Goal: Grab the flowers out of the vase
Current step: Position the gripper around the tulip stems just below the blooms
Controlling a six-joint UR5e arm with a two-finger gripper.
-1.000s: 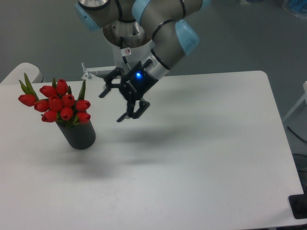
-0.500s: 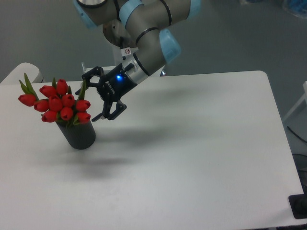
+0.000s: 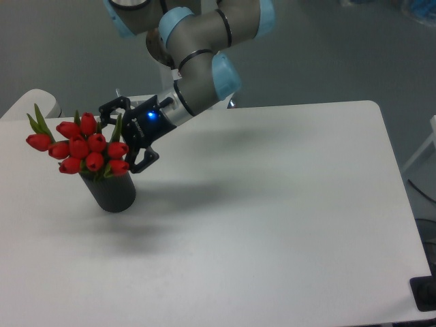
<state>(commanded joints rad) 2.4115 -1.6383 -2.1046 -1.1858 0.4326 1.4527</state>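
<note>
The flowers (image 3: pixel 83 146), a tight bunch of red tulip buds with green leaves, stand in the vase (image 3: pixel 114 193), a dark grey cylinder at the left of the white table. My gripper (image 3: pixel 121 138) comes in from the right with its black fingers spread open, right at the bunch's right side. One finger (image 3: pixel 109 107) shows behind the upper buds and the other (image 3: pixel 142 162) just right of the lower buds. I cannot tell whether the fingers touch the flowers. The stems are hidden inside the vase.
The white table (image 3: pixel 272 225) stretches to the right and front of the vase. A small metal bracket (image 3: pixel 124 103) sits at the table's back edge behind the gripper. A dark object (image 3: pixel 426 294) lies at the lower right corner.
The gripper has moved left across the table, from the middle to the right side of the flower bunch, staying open. The flowers and vase have not moved.
</note>
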